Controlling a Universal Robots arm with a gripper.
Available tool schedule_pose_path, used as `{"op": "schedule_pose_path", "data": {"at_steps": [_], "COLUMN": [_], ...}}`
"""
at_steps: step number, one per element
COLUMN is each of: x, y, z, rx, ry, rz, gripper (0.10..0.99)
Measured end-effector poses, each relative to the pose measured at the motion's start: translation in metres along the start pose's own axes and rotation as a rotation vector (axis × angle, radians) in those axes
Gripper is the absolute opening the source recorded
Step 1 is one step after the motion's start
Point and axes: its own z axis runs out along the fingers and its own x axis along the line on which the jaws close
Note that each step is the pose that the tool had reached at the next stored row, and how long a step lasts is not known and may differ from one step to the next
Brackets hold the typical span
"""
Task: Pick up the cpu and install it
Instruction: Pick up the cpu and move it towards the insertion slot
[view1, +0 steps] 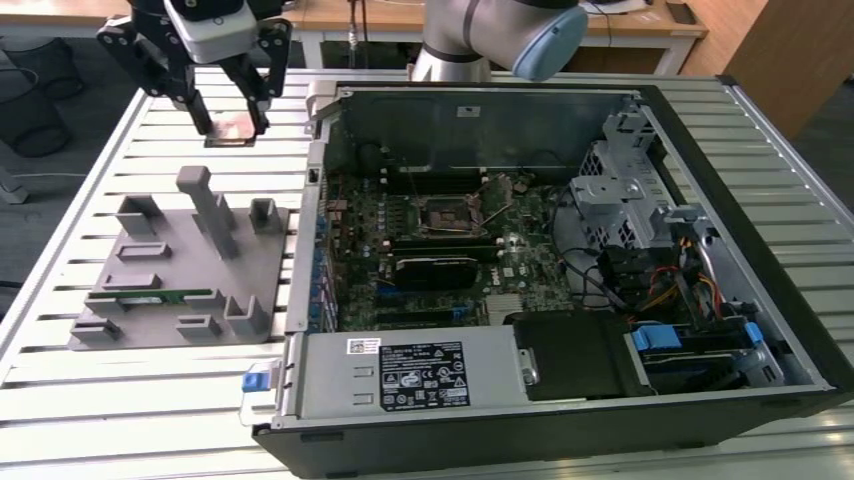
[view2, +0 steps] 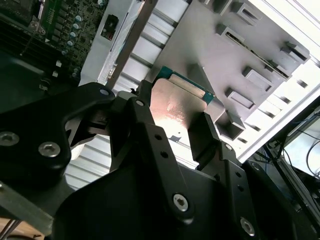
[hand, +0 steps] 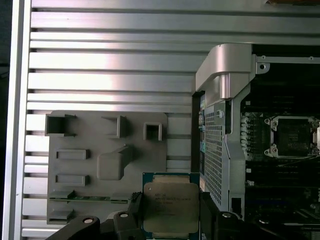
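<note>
The cpu (view1: 234, 129), a flat square chip with a silvery top and a thin green edge, hangs above the slatted table at the exterior view's upper left. My gripper (view1: 230, 124) is shut on it, one black finger on each side. In both wrist views the cpu (hand: 171, 207) (view2: 176, 100) sits between the fingers (hand: 134, 210), held clear of the grey fixture plate (hand: 107, 160) below. The open cpu socket (view1: 445, 213) (hand: 295, 137) lies on the motherboard inside the computer case, to the exterior view's right of the gripper.
The grey fixture plate (view1: 174, 270) carries upright blocks and a green memory stick (view1: 167, 297). The open computer case (view1: 310, 250) has a raised metal wall between the table and the motherboard. Cables and drive cages (view1: 627, 190) fill the case's right side.
</note>
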Motion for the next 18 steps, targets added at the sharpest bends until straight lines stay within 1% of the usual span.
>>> {"op": "schedule_pose_path", "data": {"at_steps": [18], "x": [-0.0205], "y": [-0.0001], "z": [0.0012], "rx": [0.0], "ry": [0.0], "rz": [0.0], "gripper": [0.541]}}
